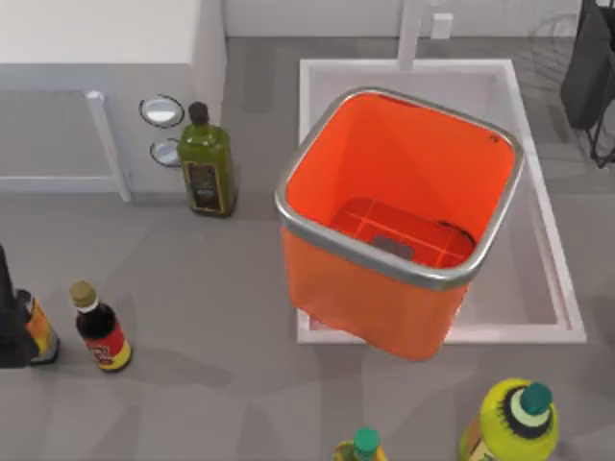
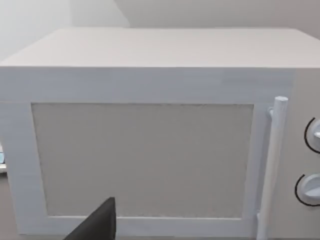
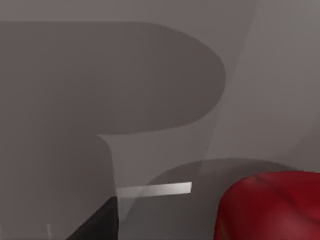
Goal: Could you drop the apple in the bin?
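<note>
Right wrist view: glossy dark-red apple [image 3: 272, 207], faintly streaked skin, close by; pincer state impossible to tell

**Not much AgileX hardware on show here**

Honestly you barely see the robot itself. From above, a matte black chunk of the left arm [image 1: 12, 317] sits at the frame edge, well left of the bin [image 1: 317, 226], plain and unmarked. Each wrist camera catches one dark, flat-sided, wedge-shaped finger: left fingers [image 2: 97, 224], right fingers [image 3: 100, 222]. Smooth charcoal plastic look, no visible screws, cables or labels.
</note>
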Robot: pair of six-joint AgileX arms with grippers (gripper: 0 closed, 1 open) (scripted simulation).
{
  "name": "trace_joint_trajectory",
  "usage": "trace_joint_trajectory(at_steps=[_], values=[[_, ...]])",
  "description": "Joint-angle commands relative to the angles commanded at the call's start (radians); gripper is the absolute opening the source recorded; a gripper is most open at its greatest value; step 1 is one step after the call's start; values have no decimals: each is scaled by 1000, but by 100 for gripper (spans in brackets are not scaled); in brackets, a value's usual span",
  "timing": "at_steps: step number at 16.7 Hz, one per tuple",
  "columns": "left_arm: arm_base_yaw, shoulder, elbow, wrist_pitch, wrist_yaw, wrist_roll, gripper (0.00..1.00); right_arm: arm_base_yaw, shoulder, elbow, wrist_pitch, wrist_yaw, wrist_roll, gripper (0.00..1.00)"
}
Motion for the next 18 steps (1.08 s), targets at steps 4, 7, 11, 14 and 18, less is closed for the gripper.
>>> trace_joint_trajectory(at_steps=[4,7,11,14,18], values=[[0,0,0,0,0,0,100,0,6,-4,7,0,0,100],[0,0,0,0,0,0,100,0,6,-4,7,0,0,77],[0,0,0,0,0,0,100,0,6,-4,7,0,0,47],[0,0,0,0,0,0,100,0,6,-4,7,0,0,25],[0,0,0,0,0,0,100,0,6,-4,7,0,0,0]])
